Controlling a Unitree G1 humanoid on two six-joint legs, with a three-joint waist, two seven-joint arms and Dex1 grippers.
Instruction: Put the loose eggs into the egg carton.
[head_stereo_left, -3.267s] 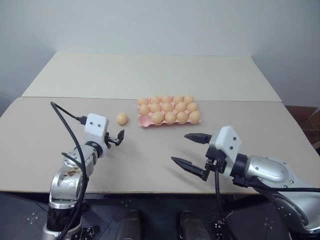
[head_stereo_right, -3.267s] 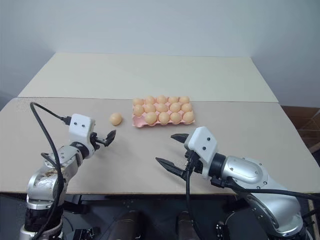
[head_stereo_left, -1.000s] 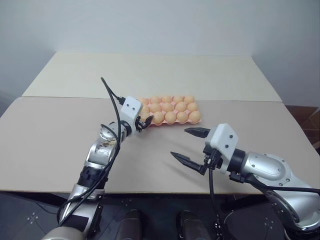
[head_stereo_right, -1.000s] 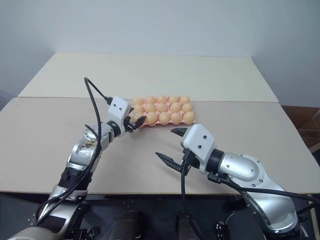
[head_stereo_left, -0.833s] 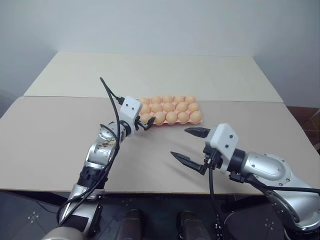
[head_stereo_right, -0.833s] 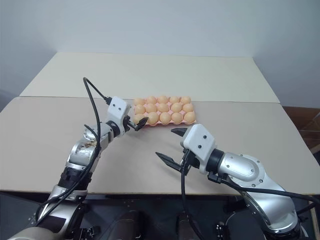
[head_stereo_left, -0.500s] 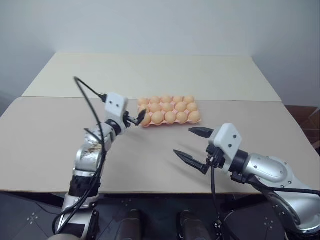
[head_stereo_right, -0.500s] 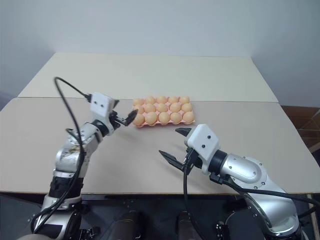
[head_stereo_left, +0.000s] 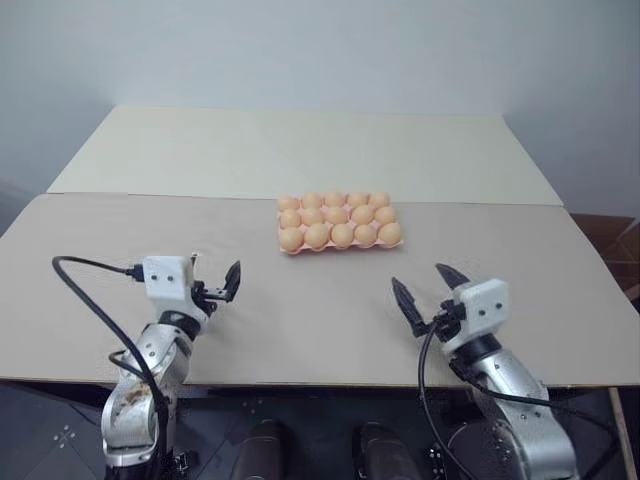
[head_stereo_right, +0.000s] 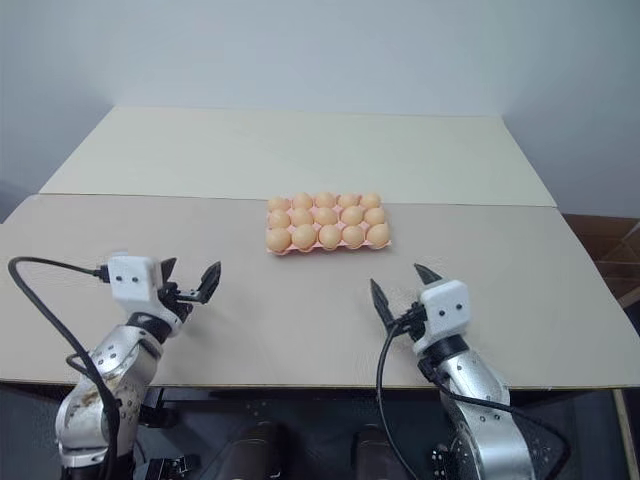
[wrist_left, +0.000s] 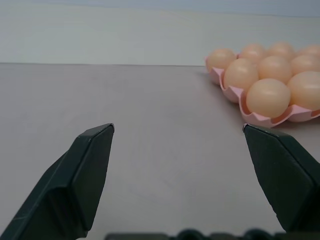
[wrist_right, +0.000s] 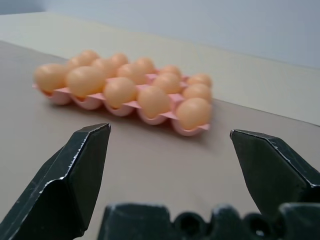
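A pink egg carton (head_stereo_left: 337, 238), every cup filled with eggs (head_stereo_left: 316, 235), sits mid-table (head_stereo_left: 300, 310). The left gripper (head_stereo_left: 214, 284) and right gripper (head_stereo_left: 423, 288) hover near the front edge, both spread wide and empty. Both wrist views show the carton's scalloped cups up close.

Pink carton (head_stereo_left: 284, 246) flat on the tan table, just above frame centre, long side running left-right. Fifteen pale orange eggs (head_stereo_left: 340, 219) seated in it, three rows of five, every cup filled, all upright and snug. Scalloped rim showing along the near edge.
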